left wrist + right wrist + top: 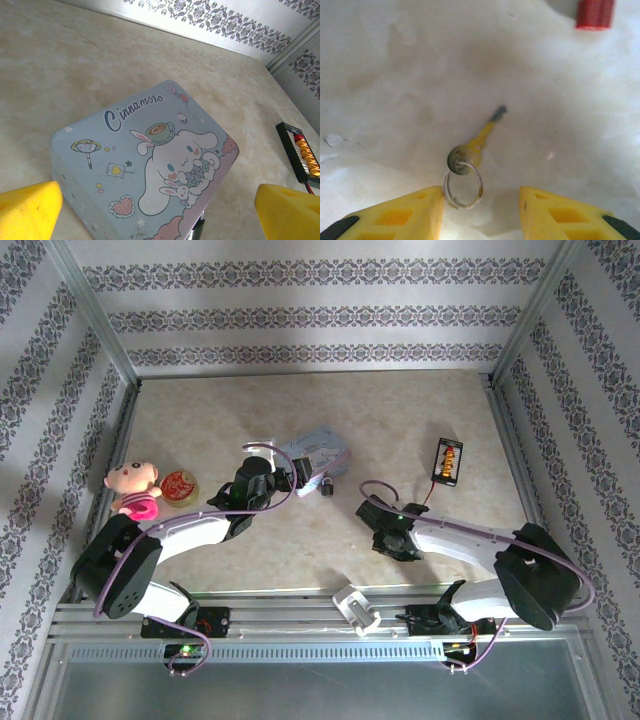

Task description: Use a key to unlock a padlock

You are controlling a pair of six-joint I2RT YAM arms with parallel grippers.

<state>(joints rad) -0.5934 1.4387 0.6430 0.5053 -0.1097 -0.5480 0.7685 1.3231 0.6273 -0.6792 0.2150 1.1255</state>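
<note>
The pale blue cartoon tin (145,165) lies under my left gripper (160,220), whose yellow fingers (27,210) stand wide open on either side of it, holding nothing. At the tin's near corner a bit of the padlock (197,231) peeks out, dark and silvery; in the top view the padlock (327,487) sits beside the tin (320,452). The small key (480,142) lies flat on the table with its wire ring (463,186) between the fingers of my right gripper (481,215). That gripper is open, and the ring touches its left finger (395,215).
A black holder with orange and red cells (447,461) lies at the right, and a red piece (594,13) shows beyond the key. A pink plush toy (133,487) and a round red tin (179,487) sit at the left. A white boxy piece (356,607) rests on the front rail.
</note>
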